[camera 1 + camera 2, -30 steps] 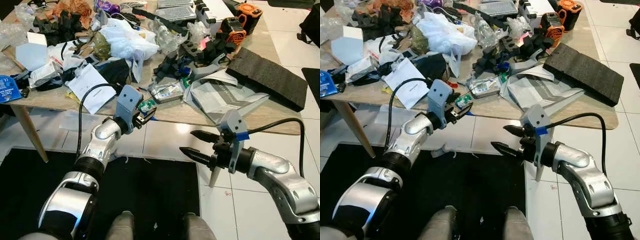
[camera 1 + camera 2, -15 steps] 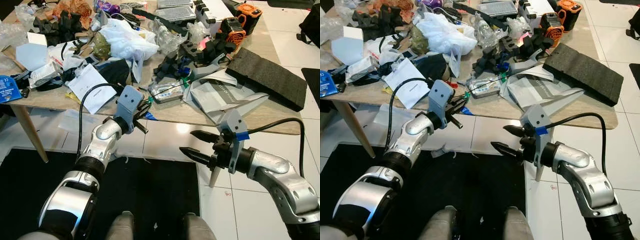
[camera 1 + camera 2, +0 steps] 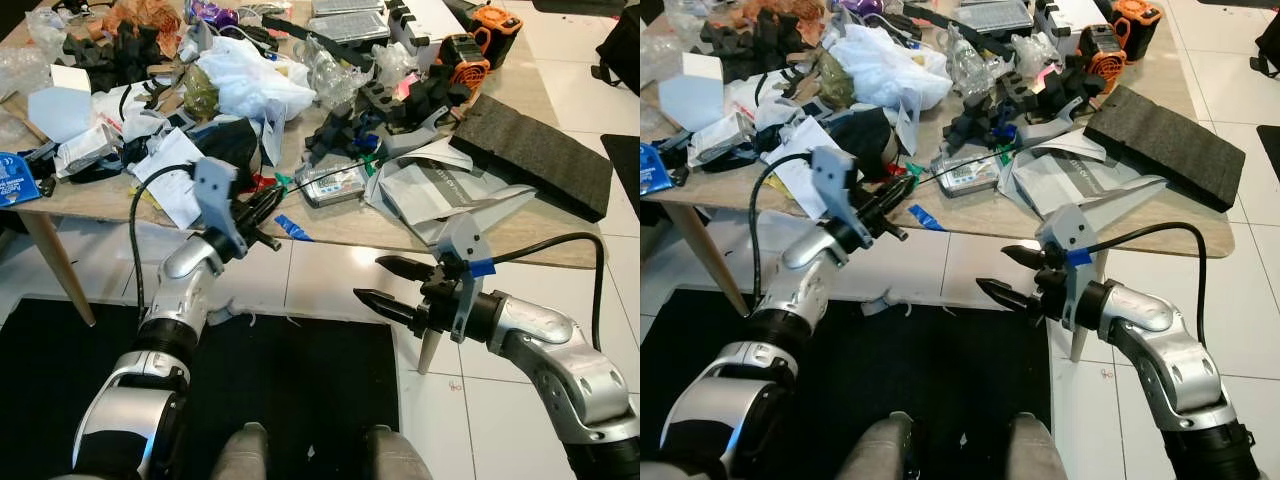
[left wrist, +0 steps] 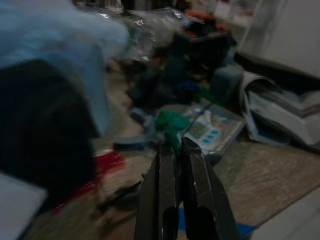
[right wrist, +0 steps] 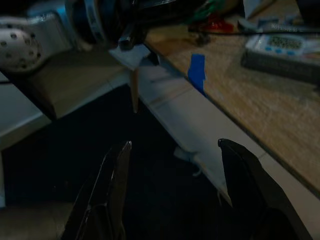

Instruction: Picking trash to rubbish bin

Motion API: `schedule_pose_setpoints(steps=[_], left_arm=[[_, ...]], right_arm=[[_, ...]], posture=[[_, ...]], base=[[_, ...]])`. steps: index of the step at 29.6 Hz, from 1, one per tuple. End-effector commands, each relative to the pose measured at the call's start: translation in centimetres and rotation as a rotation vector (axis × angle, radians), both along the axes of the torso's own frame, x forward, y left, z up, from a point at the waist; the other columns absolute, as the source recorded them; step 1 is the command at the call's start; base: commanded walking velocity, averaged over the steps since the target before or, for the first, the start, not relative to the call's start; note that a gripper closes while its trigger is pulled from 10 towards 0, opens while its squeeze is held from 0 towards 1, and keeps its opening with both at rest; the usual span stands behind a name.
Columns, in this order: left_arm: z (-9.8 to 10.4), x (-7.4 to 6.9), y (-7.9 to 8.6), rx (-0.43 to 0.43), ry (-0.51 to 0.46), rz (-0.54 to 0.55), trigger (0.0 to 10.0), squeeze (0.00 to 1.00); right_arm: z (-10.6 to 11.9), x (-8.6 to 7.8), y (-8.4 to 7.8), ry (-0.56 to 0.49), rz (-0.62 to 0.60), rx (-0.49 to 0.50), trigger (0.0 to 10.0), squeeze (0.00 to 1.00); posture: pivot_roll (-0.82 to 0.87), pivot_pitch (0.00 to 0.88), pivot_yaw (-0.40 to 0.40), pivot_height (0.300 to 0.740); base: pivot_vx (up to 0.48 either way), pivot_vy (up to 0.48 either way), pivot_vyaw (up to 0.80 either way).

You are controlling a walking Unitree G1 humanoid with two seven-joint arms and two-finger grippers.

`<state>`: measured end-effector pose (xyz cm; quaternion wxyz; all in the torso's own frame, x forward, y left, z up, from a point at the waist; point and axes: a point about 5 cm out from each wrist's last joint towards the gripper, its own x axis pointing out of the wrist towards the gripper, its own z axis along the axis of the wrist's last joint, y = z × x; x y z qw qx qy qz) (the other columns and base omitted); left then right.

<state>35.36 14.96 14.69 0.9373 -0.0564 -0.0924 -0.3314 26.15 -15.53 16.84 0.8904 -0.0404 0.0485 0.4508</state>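
Two claws are up at the front edge of the cluttered desk [image 3: 330, 225]. The left claw [image 3: 268, 206] reaches over that edge with its fingers pressed together, and a small green scrap [image 4: 169, 121] sits right at their tips; whether it is pinched between them cannot be told. Just beside it on the desk lie a blue strip [image 3: 291, 228] and a clear packet with a printed card [image 3: 333, 183]. The right claw [image 3: 388, 281] hangs just in front of the desk edge over the black mat [image 3: 300, 390], fingers spread wide apart, holding nothing.
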Motion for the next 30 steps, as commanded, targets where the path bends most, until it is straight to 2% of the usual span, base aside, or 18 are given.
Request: schedule_pose_setpoints(steps=[1,3,4,6,7,8,11,14,16,17,19,20,21,23,30], left_arm=[[-0.4,-0.5,0.9,-0.005,-0.001,0.012,10.0,0.00],[-0.6,-1.8,2.1,-0.020,-0.043,0.047,10.0,0.00],[-0.6,-1.8,2.1,-0.020,-0.043,0.047,10.0,0.00],[-0.8,-3.1,2.6,-0.033,-0.065,0.083,10.0,0.00],[-0.8,-3.1,2.6,-0.033,-0.065,0.083,10.0,0.00],[-0.9,-3.7,2.8,-0.049,-0.068,0.109,10.0,0.00],[-1.1,-4.3,2.8,-0.061,-0.070,0.124,10.0,0.00],[-1.3,-6.2,1.8,-0.118,-0.078,0.155,10.0,0.00],[-1.3,-6.2,1.8,-0.118,-0.078,0.155,10.0,0.00],[-1.9,-7.0,0.9,-0.158,-0.065,0.191,10.0,0.00],[-2.1,-7.2,0.6,-0.170,-0.060,0.210,10.0,0.00],[-2.4,-7.6,0.4,-0.180,-0.051,0.239,10.0,0.00],[-2.4,-7.6,0.4,-0.180,-0.051,0.239,10.0,0.00],[-2.6,-8.0,0.6,-0.200,-0.033,0.314,10.0,0.00],[-2.6,-8.2,0.8,-0.205,-0.012,0.353,10.0,0.00]], right_arm=[[-0.1,-0.2,0.4,0.006,0.017,0.019,10.0,0.00],[0.1,0.4,1.0,-0.010,-0.005,0.080,10.0,0.00],[0.1,0.4,1.0,-0.010,-0.005,0.080,10.0,0.00],[0.5,1.1,1.5,-0.029,-0.045,0.150,10.0,0.00],[0.5,1.1,1.5,-0.029,-0.045,0.150,10.0,0.00],[0.8,1.3,1.8,-0.038,-0.055,0.187,10.0,0.00],[0.9,1.5,2.1,-0.045,-0.063,0.207,10.0,0.00],[1.1,1.9,2.5,-0.053,-0.071,0.236,10.0,0.00],[1.1,1.9,2.5,-0.053,-0.071,0.236,10.0,0.00],[0.7,2.0,2.6,-0.040,-0.108,0.282,10.0,0.00],[0.3,2.0,2.6,-0.031,-0.133,0.305,10.0,0.00],[-0.1,2.3,2.1,-0.033,-0.216,0.329,10.0,0.00],[-0.1,2.3,2.1,-0.033,-0.216,0.329,10.0,0.00],[-0.5,2.6,1.1,-0.050,-0.368,0.360,10.0,0.00],[-0.7,2.7,0.8,-0.048,-0.408,0.347,10.0,0.00]], posture=[[-0.05,0.157,0.040,0.740],[-0.04,0.151,0.027,0.740],[-0.04,0.151,0.027,0.740],[-0.02,0.147,0.019,0.740],[-0.02,0.147,0.019,0.740],[-0.01,0.147,0.011,0.740],[0.00,0.145,0.006,0.740],[0.01,0.144,-0.003,0.740],[0.01,0.144,-0.003,0.740],[0.00,0.140,-0.010,0.740],[0.00,0.141,-0.011,0.740],[0.00,0.142,-0.012,0.740],[0.00,0.142,-0.012,0.740],[-0.01,0.143,-0.013,0.740],[-0.02,0.148,-0.016,0.740]], base=[[0.000,0.000,0.00],[0.000,0.000,0.00],[0.000,0.000,0.00],[0.000,0.000,0.00],[0.000,0.000,0.00],[0.000,0.000,0.00],[0.000,0.000,0.00],[0.000,0.000,0.00],[0.000,0.000,0.00],[0.000,0.000,0.00],[0.000,0.000,0.00],[0.000,0.000,0.00],[0.000,0.000,0.00],[0.000,0.000,0.00],[0.000,0.000,0.00]])
